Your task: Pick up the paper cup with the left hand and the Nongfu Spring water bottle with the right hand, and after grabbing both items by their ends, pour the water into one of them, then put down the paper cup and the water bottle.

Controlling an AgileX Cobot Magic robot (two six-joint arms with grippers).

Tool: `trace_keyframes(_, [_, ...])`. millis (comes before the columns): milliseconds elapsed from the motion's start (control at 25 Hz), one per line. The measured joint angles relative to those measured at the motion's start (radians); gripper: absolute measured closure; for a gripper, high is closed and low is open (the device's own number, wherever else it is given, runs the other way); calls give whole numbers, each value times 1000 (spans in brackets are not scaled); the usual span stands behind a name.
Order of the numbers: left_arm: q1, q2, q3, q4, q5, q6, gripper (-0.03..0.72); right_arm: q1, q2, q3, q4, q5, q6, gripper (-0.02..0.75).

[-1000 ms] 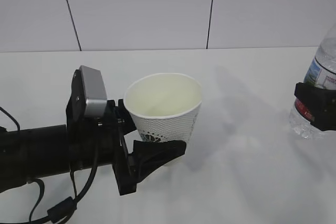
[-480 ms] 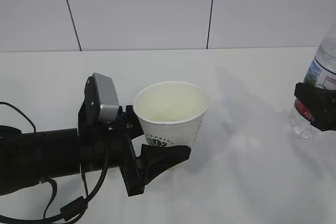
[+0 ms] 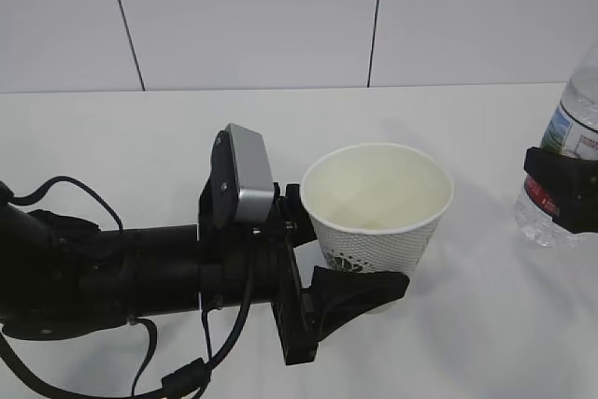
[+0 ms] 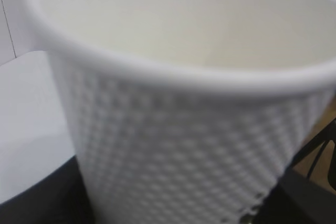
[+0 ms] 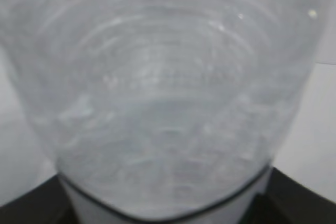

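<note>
The left hand [image 3: 350, 294] jaws hugged the paper cup [image 3: 378, 212] low down, mouth up, ready for water. At the counter's [image 3: 467, 324] right edge, the right hand [image 3: 561, 195] jaws squeezed the Nongfu Spring water bottle [image 3: 570, 151].

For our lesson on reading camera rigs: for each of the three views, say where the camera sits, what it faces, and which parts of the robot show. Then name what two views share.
Exterior view: raised, looking down at a slant over the white table toward the wall; shows the left hand gripping the paper cup, and the right hand on the water bottle.
Left wrist view: on the left arm, facing the cup's dimpled side; dark finger parts at the bottom corners.
Right wrist view: on the right arm, filled by the clear bottle; dark finger parts below.
Shared: exterior and left wrist views both show the cup.
</note>
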Motion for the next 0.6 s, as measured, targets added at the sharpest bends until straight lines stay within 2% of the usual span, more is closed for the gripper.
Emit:
trace_keyframes(240, [-4, 17, -2, -4, 0, 0, 137, 0, 0, 0, -2, -2, 0, 281])
trace_keyframes(600, [-4, 17, -2, -6, 0, 0, 137, 0, 0, 0, -68, -18, 0, 281])
